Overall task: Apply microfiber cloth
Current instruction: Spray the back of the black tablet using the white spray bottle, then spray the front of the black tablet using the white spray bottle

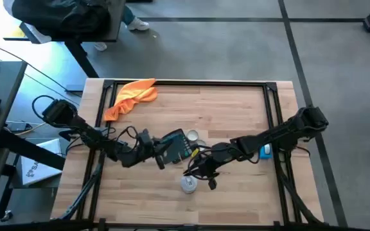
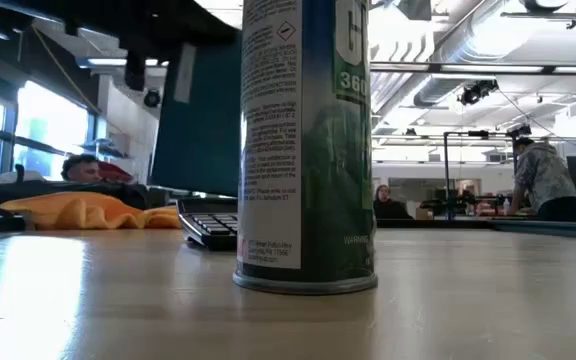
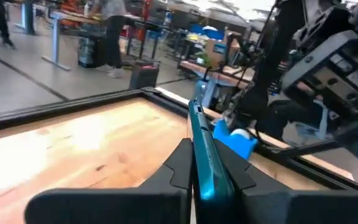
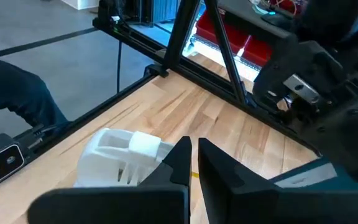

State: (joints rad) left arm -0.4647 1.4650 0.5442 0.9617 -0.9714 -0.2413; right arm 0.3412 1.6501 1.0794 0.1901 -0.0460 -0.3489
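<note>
Left wrist view: fingers (image 3: 219, 168) gripping calculator (image 3: 205, 149).

The spray can (image 2: 306, 150) apparently reads "36"; small print illegible.

Bright, uneven light throughout. Overhead view sharp, slight blue cast beyond surface (image 1: 236, 115) edge; soft, short shadows under arms. Low view: spray can (image 2: 306, 150) close, label crisp, room behind can hazy, ceiling lights blown out, window glare beyond orange cloth (image 2: 88, 212). Wrist views soft, near fingers blurred.
</note>
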